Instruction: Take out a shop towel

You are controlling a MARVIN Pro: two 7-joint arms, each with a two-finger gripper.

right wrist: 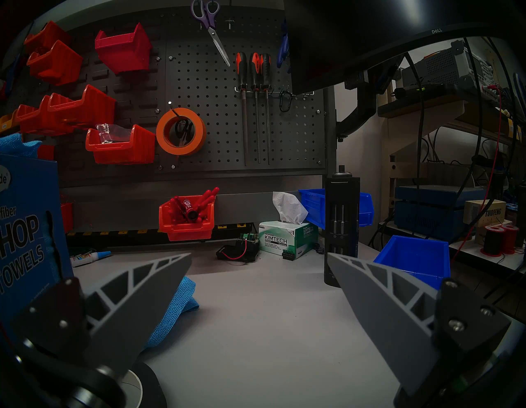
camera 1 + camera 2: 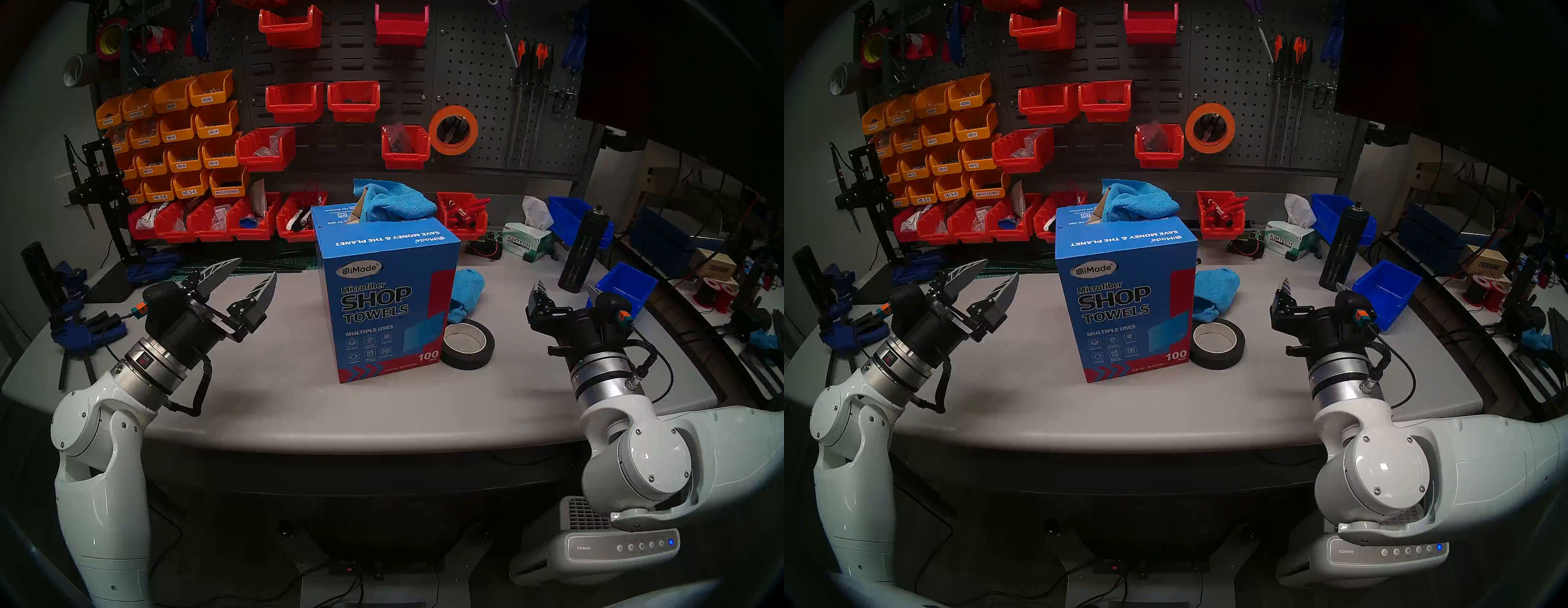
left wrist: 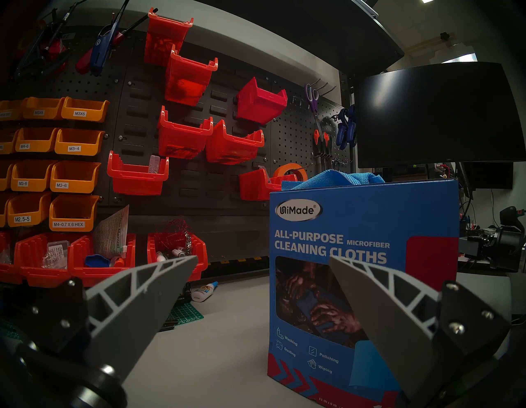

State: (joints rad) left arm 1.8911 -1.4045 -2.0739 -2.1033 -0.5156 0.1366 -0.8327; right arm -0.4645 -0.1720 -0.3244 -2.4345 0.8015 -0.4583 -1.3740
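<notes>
While both arms hover apart over the table (image 2: 263, 403), the left gripper (image 2: 250, 276) and right gripper (image 1: 259, 257) gape empty. A shop towel (image 2: 392, 199) pokes crumpled from the carton (image 2: 382, 297) top. Another blue cloth (image 2: 466, 291) lies beside the carton.

The carton (image 2: 384, 297) hides the lower part of the shop towel (image 2: 392, 199).

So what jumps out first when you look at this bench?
The tall blue SHOP TOWELS carton at the middle of the grey table, with a sky-blue shop towel bunched out of its top. Another blue cloth and a black tape roll lie at its right. Either side, the left gripper and right gripper hover open and empty, before a wall of red bins and orange bins.
</notes>
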